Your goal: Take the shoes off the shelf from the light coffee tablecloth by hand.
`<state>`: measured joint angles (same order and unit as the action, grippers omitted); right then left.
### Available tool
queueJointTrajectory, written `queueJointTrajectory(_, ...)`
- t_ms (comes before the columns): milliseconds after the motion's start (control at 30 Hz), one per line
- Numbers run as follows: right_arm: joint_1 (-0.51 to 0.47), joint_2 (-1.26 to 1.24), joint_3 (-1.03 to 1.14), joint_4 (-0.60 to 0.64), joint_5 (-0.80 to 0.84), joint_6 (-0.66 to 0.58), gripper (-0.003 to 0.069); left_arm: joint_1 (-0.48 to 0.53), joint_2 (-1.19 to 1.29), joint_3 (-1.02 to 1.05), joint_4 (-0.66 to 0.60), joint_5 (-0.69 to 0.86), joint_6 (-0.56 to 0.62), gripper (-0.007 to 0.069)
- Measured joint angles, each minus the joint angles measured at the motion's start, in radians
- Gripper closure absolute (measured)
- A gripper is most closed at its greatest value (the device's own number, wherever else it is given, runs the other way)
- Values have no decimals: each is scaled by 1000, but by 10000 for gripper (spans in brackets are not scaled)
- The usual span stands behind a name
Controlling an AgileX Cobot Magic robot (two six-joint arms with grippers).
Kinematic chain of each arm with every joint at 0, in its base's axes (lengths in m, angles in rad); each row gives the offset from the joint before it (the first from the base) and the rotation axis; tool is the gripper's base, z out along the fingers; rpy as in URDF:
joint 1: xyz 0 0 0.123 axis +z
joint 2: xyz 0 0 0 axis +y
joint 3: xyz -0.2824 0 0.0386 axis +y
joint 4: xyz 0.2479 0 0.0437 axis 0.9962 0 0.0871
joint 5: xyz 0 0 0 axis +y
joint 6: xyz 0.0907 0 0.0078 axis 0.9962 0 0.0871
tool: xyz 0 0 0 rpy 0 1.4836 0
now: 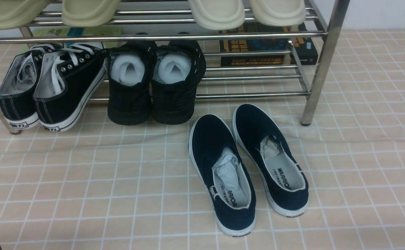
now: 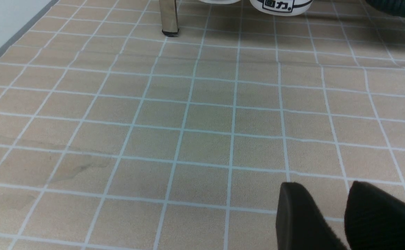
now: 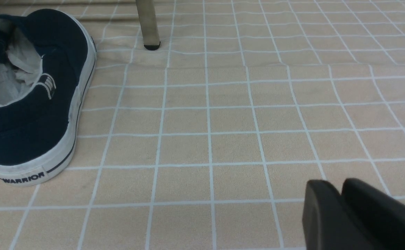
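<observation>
The two navy slip-on shoes stand side by side on the light coffee tablecloth (image 1: 84, 180), in front of the chrome shelf (image 1: 322, 62): the left one (image 1: 209, 139) and the right one (image 1: 254, 128), both with crumpled paper inside. One of them, with "WARRIOR" on its sole, shows in the right wrist view (image 3: 35, 114). My left gripper (image 2: 324, 185) hangs over bare cloth, its fingers apart and empty. My right gripper (image 3: 334, 184) is shut and empty, over the cloth well to the side of the shoe. Neither gripper shows in the front view.
Black lace-up sneakers (image 1: 49, 86) and all-black shoes with white stuffing (image 1: 154, 90) sit on the shelf's low tier. Cream slippers (image 1: 216, 14) lie on the upper tier. A dark book (image 1: 265, 45) lies behind. Shelf legs stand ahead of both wrists, in the left wrist view (image 2: 169, 17) and the right wrist view (image 3: 148, 24).
</observation>
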<state>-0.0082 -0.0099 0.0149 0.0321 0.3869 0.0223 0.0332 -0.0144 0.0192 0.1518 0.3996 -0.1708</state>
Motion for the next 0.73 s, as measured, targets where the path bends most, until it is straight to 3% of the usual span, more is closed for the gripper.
queueJointTrajectory(733,0,0,0,-1,0,6,552,0,0,0,0,0,0,384)
